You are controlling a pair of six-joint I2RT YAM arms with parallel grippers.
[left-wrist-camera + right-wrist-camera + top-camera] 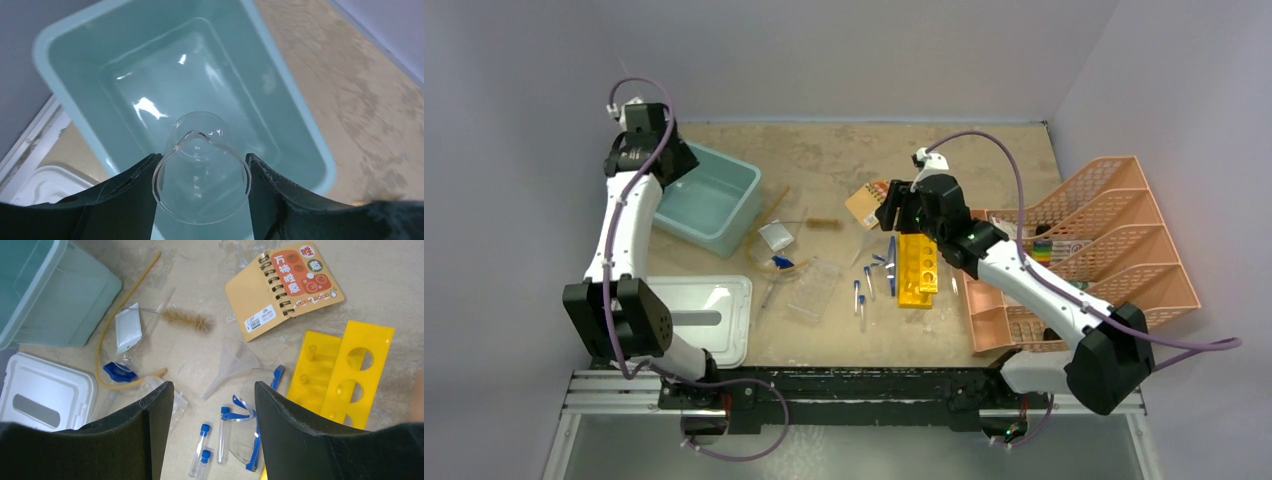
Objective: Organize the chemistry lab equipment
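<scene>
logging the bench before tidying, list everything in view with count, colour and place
bin: one, teal, far left
lid: one, white, near left
beaker: one, clear, held over the bin
tubing: one, tan, right of the bin
bag: one, white, by the tubing
brush: one, brown bristles, left of the notebook
notebook: one, orange, far centre
funnel: one, clear, centre
tube rack: one, clear, centre
blue-capped tubes: at least three, clear, centre
goggles: one, clear and blue, beside the tubes
yellow rack: one, two-tiered, centre right
organiser: one, salmon-pink, right
left gripper: closed on the beaker
right gripper: open, holding nothing
</scene>
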